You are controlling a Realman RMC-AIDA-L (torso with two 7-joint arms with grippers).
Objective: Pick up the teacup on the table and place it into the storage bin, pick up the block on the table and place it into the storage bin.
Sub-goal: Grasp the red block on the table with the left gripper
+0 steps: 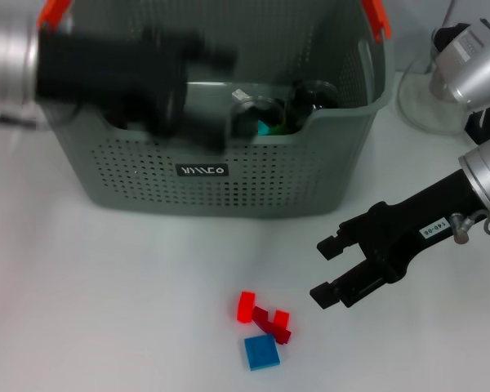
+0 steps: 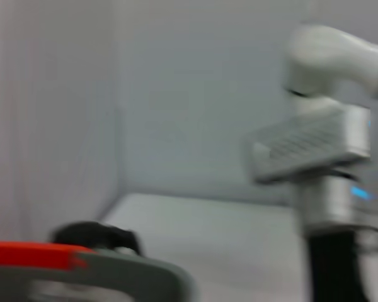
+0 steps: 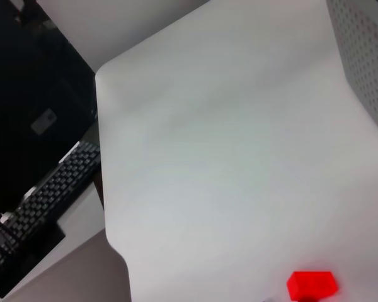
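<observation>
The grey-green perforated storage bin (image 1: 147, 155) stands at the back of the white table, its orange handle (image 2: 31, 255) and rim also in the left wrist view. A dark glossy teacup (image 1: 313, 98) lies inside it near the right end, beside another dark thing with a teal patch. My left gripper (image 1: 188, 90) hovers blurred over the bin's left half. A small cluster of blocks lies in front: two red blocks (image 1: 246, 306) (image 3: 312, 284), a dark red one (image 1: 271, 322) and a flat blue one (image 1: 261, 351). My right gripper (image 1: 323, 270) hangs open just right of them, holding nothing.
A white round stand (image 1: 425, 102) sits at the back right behind the right arm. The right wrist view shows the table's rounded edge (image 3: 107, 207), a keyboard (image 3: 50, 195) on a lower desk beyond it, and the bin's corner (image 3: 365, 63).
</observation>
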